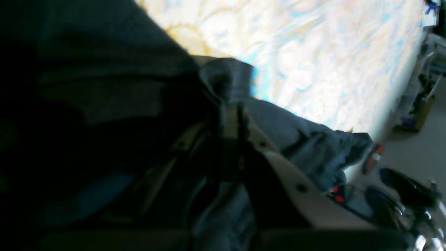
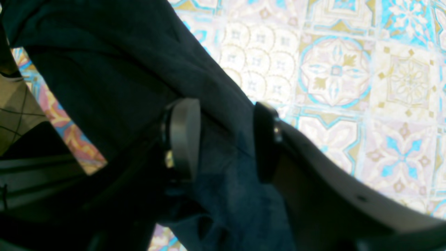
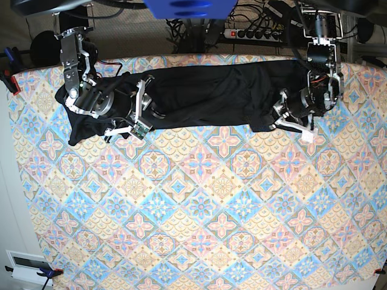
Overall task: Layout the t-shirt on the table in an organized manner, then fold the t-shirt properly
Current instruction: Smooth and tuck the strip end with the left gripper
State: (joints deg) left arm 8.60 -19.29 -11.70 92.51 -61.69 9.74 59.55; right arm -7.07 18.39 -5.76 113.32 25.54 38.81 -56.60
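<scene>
Fabric is the whole matter at this inspection: we judge the t-shirt point(image 3: 199, 96) light, limp and non-fragile, likely to sag and bunch wherever it is unsupported, and best taken by a hem or side edge rather than mid-panel.

Nearest the base camera, the desk point(image 3: 199, 229) lies bare under a flat cloth printed with diamond floral tiles in pastel blue, pink and yellow. The print looks matte; we expect the garment to drag on it rather than slide freely.

Further back, the garment lies as a long, wrinkled black band across the far part of the desk, both ends bunched, not yet spread flat.

At one end, the left hand point(image 1: 231, 115) is pressed together, pinching a small fold of the dark weave, as its wrist view shows. At the other end, the right hand point(image 2: 223, 139) stands partly spread with nothing between its pads point(image 2: 183, 136), the cloth lying below them. We judge the cloth not to be held there.

The cloth shows a soft, slightly napped surface with no print. We judge a second hold needed for drawing the band taut, with tension kept even.
</scene>
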